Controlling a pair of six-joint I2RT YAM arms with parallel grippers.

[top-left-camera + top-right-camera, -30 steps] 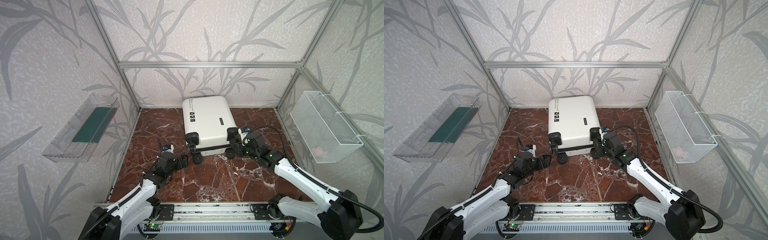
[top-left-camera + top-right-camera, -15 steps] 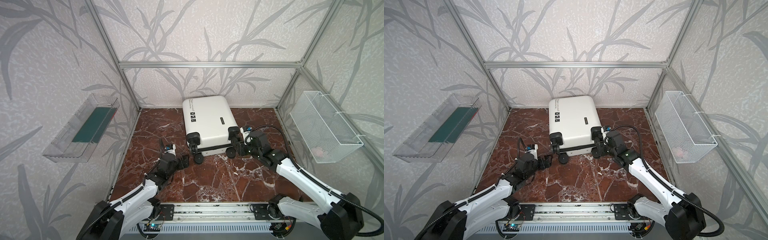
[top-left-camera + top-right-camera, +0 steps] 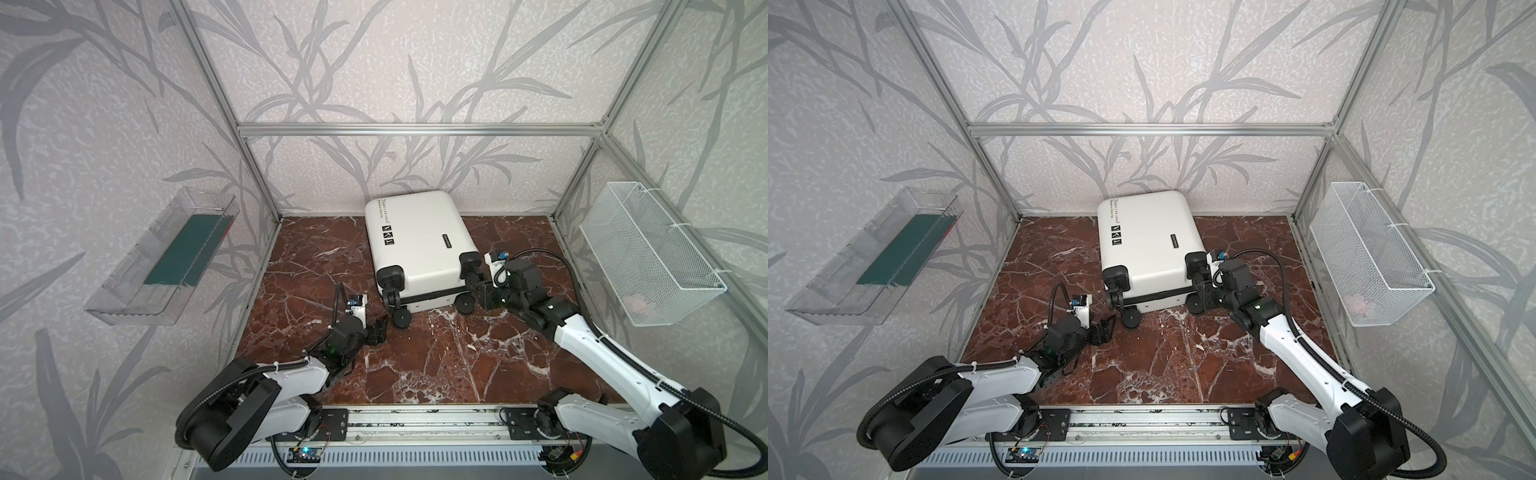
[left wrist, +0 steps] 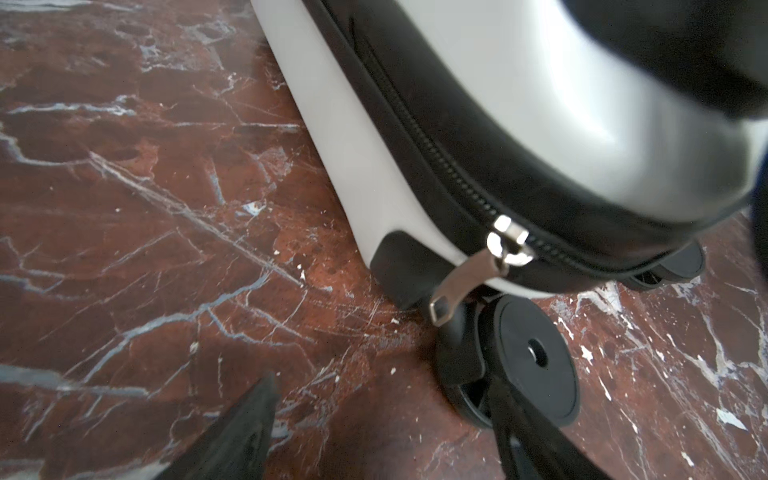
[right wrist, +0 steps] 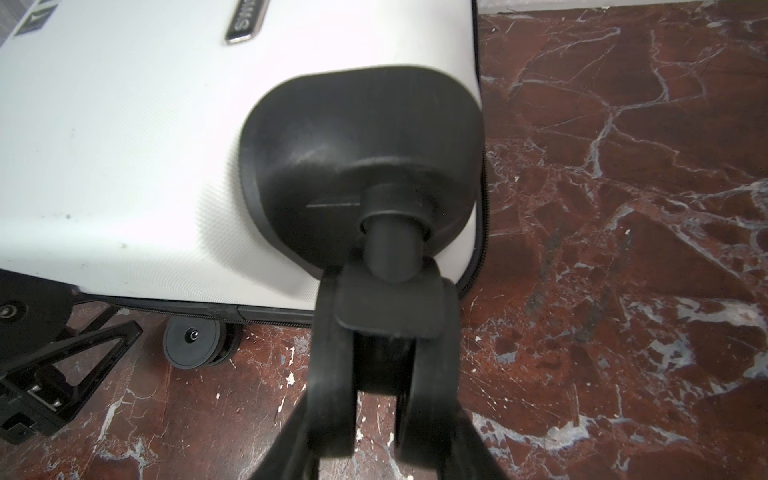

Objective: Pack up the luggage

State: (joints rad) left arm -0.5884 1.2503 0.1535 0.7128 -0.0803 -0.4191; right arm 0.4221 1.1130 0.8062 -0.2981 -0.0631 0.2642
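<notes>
The luggage (image 3: 417,245) lies flat and zipped shut on the desk (image 3: 457,365), towards the back wall. Its long axis runs from the robot to that wall, slightly skewed, and its wheeled end faces the arms.

The right tool (image 3: 478,286) is clamped on the right wheel (image 5: 332,353), a finger on either side of the twin discs. That looks like a hold meant to keep the case from sliding (a light shell on castors would roll at the first tug).

The left tool (image 3: 380,330) hangs low over the desk just short of the near left corner. Its fingers stand apart and nothing is between them.

The coming move turns on the zip pull (image 4: 455,289). In the left wrist view it dangles from the slider at that same corner, just above the left wheel (image 4: 536,357). It is ahead of the left tool and a little off to the side of the gap between the fingers. One finger shows in front of the wheel, not the pull; whether it touches the wheel cannot be told.

The left arm is clearly the nearer one, and the right is occupied. So the left tool likely needs to rise a little and shift across to bring the hanging tab between its fingers. The zip track runs from there along the left side, away from the robot. A pull along the luggage's long axis would probably follow, and packing itself has not begun.
</notes>
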